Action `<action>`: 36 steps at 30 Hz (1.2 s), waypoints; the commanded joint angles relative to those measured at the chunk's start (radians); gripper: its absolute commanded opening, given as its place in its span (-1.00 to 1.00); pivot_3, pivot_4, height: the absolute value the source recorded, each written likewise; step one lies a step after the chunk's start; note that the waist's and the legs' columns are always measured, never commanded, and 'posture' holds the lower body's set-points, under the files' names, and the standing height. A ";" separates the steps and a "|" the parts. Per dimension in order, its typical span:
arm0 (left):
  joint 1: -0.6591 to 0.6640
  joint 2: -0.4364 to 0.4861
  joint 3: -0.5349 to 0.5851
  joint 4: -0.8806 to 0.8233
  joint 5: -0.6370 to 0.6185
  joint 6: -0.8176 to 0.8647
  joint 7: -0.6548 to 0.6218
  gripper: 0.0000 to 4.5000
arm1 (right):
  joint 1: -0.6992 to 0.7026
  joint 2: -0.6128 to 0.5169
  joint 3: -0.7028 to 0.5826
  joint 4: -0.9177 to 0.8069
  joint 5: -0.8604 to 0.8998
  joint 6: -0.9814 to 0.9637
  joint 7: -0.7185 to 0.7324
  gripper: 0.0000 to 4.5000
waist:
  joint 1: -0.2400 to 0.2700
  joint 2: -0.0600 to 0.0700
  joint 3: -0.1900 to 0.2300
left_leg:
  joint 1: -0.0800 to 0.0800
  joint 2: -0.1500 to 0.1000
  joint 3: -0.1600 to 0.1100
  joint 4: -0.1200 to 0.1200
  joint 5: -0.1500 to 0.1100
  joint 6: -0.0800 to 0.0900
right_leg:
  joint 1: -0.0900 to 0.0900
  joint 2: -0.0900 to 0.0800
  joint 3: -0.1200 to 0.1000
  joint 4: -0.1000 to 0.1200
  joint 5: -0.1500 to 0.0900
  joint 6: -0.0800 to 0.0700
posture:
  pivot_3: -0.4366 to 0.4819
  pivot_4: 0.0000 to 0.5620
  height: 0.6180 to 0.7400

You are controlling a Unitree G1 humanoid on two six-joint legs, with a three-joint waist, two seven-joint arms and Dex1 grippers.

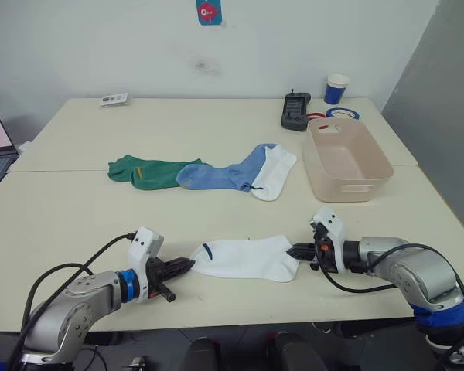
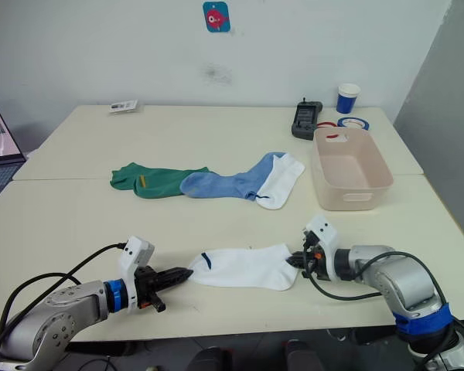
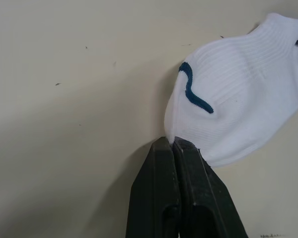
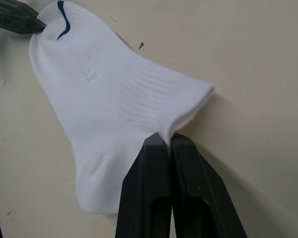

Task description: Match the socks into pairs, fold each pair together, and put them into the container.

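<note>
White ribbed cotton is stretched between the two arms near the front edge of the surface (image 1: 62,224): the white sock (image 1: 247,259) lies flat, its toe end with a curved blue mark nipped by the left pincer (image 1: 187,264) and its cuff nipped by the right pincer (image 1: 296,251), both clamped tight on the fabric. It looks ready to be folded or carried to its mate.

By my reckoning the job has barely started. The container (image 1: 346,158), a smooth beige-pink tub with rounded corners and a handle slot, sits empty at the right. Further back, a dark green sock (image 1: 151,171), a light blue sock (image 1: 224,174) and a second white sock (image 1: 272,175) lie in an overlapping row, limp and soft; whether more hide beneath them I cannot tell. No pair is folded yet.

A blue-and-white paper cup (image 1: 336,88) and a black handheld device (image 1: 295,110) stand behind the tub.
</note>
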 commanded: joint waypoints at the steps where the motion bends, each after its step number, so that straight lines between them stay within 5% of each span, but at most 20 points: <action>1: -0.005 0.013 -0.011 0.023 0.031 -0.010 0.009 -0.98 | -0.007 0.006 -0.009 0.002 -0.001 -0.021 -0.010 -1.00 | 0.000 0.000 0.000 | 0.000 0.000 0.000 0.000 0.000 0.000 | 0.000 0.000 0.000 0.000 0.000 0.000 | -0.05 -0.47 1.00; 4: -0.009 0.022 -0.014 0.031 0.031 -0.019 -0.004 -0.98 | -0.013 0.009 -0.010 0.007 0.000 -0.025 -0.011 -1.00 | 0.001 0.000 0.000 | 0.000 0.000 0.000 0.000 0.000 0.000 | 0.000 0.000 0.000 0.000 0.000 0.000 | -0.05 -0.47 1.00; 8: -0.019 0.029 -0.018 0.040 0.025 -0.034 -0.022 -0.73 | -0.019 0.013 -0.013 0.000 0.009 -0.026 -0.010 -0.54 | 0.001 0.000 0.000 | 0.000 0.000 0.000 0.000 0.000 0.000 | 0.000 0.000 0.000 0.000 0.000 0.000 | -0.05 -0.47 1.00; 18: -0.051 0.096 0.029 0.115 0.024 -0.064 -0.088 0.59 | -0.013 -0.039 -0.074 -0.013 0.032 -0.051 0.025 1.00 | -0.001 0.000 0.000 | 0.000 0.000 0.000 0.000 0.000 0.000 | 0.000 0.000 0.000 0.000 0.000 0.000 | -0.05 -0.47 1.00; 21: -0.066 0.117 0.049 0.150 0.028 -0.105 -0.116 0.98 | -0.018 -0.056 -0.104 -0.007 0.030 -0.077 0.037 1.00 | -0.001 0.000 0.000 | 0.001 0.000 0.001 -0.001 0.000 0.000 | 0.000 0.001 0.000 0.000 0.000 0.000 | -0.05 -0.47 1.00; 26: -0.089 0.132 0.085 0.213 0.057 -0.246 -0.178 0.99 | 0.016 -0.127 -0.138 -0.003 -0.003 -0.203 0.112 1.00 | 0.000 -0.001 0.001 | 0.000 0.000 0.001 -0.001 0.000 0.000 | -0.001 0.001 0.000 0.000 0.000 0.000 | -0.05 -0.47 1.00; 30: -0.113 0.135 0.107 0.338 0.184 -0.559 -0.217 0.99 | 0.132 -0.242 -0.182 0.053 -0.102 -0.490 0.221 1.00 | 0.010 -0.002 0.001 | -0.001 0.000 0.004 -0.001 0.000 0.000 | -0.001 0.000 -0.001 -0.002 -0.001 -0.001 | -0.05 -0.47 1.00; 36: -0.169 0.158 0.194 0.634 0.303 -0.802 -0.124 0.99 | 0.273 -0.313 -0.311 0.181 -0.164 -0.714 0.245 1.00 | 0.014 -0.002 0.001 | -0.001 0.000 0.006 -0.001 0.000 0.000 | -0.001 -0.003 0.000 -0.002 -0.001 -0.001 | -0.05 -0.47 1.00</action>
